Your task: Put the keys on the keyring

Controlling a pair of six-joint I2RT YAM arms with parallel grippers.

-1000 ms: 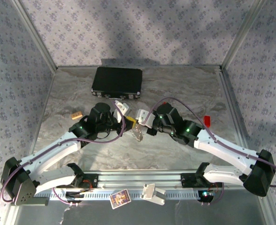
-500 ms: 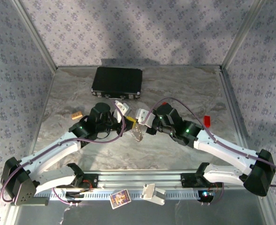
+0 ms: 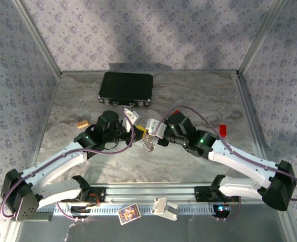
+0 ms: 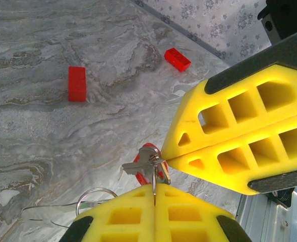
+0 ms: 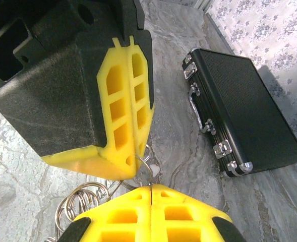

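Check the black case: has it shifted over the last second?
No. In the top view the black case stays at the same spot and angle, just below the back edge of the table.

This is a robot test cell in a lab, not a home or a shop. Two robot arms, the left arm and the right arm, are bolted to a slotted metal rail along the near edge of a marble-patterned table. Bare metal posts rise at the table's far corners. Flower-patterned backdrop walls close in three sides. A purple cable loops in the open over the right arm.
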